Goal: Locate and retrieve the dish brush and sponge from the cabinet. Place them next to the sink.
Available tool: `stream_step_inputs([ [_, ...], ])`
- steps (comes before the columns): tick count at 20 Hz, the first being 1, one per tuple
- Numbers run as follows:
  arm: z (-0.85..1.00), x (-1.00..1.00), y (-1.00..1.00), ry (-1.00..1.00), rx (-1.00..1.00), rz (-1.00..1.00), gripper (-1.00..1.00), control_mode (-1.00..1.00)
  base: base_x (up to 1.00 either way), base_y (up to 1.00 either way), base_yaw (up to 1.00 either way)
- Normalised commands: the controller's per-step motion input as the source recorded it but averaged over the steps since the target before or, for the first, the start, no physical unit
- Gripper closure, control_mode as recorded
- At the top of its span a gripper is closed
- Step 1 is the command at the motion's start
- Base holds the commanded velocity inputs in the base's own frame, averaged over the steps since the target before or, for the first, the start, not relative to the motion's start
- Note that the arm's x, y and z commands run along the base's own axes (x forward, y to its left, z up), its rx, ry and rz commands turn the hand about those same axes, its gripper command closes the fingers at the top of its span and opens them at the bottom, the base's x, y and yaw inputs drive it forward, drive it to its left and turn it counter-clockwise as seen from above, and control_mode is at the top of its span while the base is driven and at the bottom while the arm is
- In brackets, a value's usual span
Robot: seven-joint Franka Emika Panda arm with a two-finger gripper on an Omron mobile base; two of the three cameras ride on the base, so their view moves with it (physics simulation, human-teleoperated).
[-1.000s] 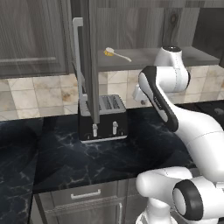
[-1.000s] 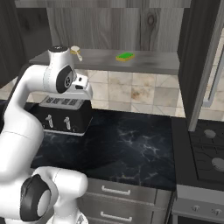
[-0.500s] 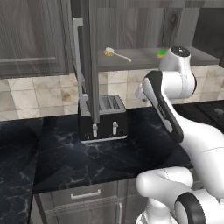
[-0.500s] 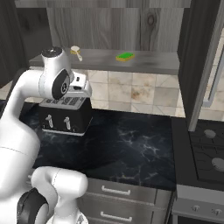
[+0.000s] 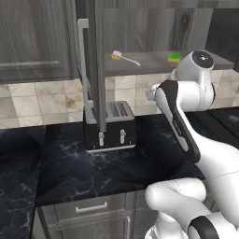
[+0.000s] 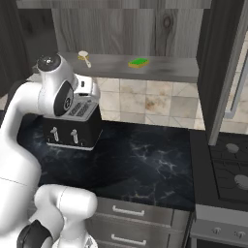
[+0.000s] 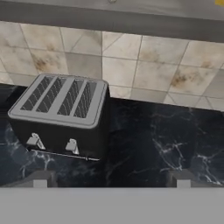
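I have the dark grey wood-grain wall cabinet (image 5: 95, 60) standing open, its tall door edge-on to my left base camera with the long silver bar handle (image 5: 84, 65) facing me. On its grey shelf (image 6: 160, 68) lies the slim white-handled dish brush with yellow bristles (image 5: 123, 57), at about nine o'clock from the arm's raised white elbow in the left base view. The small green sponge with a yellow layer (image 6: 138, 62) sits flat on the same shelf, well apart from the brush, at roughly three o'clock from the arm's upper joint in the right base view.

Below the shelf, a black four-slot toaster with a silver top (image 7: 61, 116) stands on the black marble-veined countertop (image 6: 145, 164), close against the beige tiled backsplash (image 7: 144, 65). In my hand camera the toaster is at nine o'clock.

My gripper (image 7: 111, 181) hangs over the counter with its two dark finger tips (image 7: 40, 179) set wide apart, as far as they go, and with nothing between them but bare marble. It touches neither brush nor sponge; both rest up on the shelf above it.

At three o'clock in the right base view I see a dark stove top with round burners (image 6: 232, 169).
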Motion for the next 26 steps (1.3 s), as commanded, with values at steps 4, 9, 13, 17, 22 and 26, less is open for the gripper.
stream_step_inputs([
  [4, 0.44, 0.00, 0.00, -0.18, -0.03, 0.06, -1.00, -1.00, 0.00, 0.00, 0.00],
  [9, 0.34, 0.01, 0.00, -0.12, 0.00, 0.04, -1.00, -1.00, 0.00, 0.00, 0.00],
  [13, 0.25, 0.17, 0.00, -0.02, 0.00, 0.03, -1.00, -1.00, 0.00, 0.00, 0.00],
  [17, 0.23, 0.29, 0.02, -0.02, 0.00, 0.04, -1.00, -1.00, 0.00, 0.00, 0.00],
  [22, 0.29, 0.45, 0.00, 0.00, 0.00, 0.02, -1.00, -1.00, 0.00, 0.00, 0.00],
  [26, 0.23, 0.49, 0.00, 0.01, 0.04, 0.00, -1.00, -1.00, 0.00, 0.00, 0.00],
])
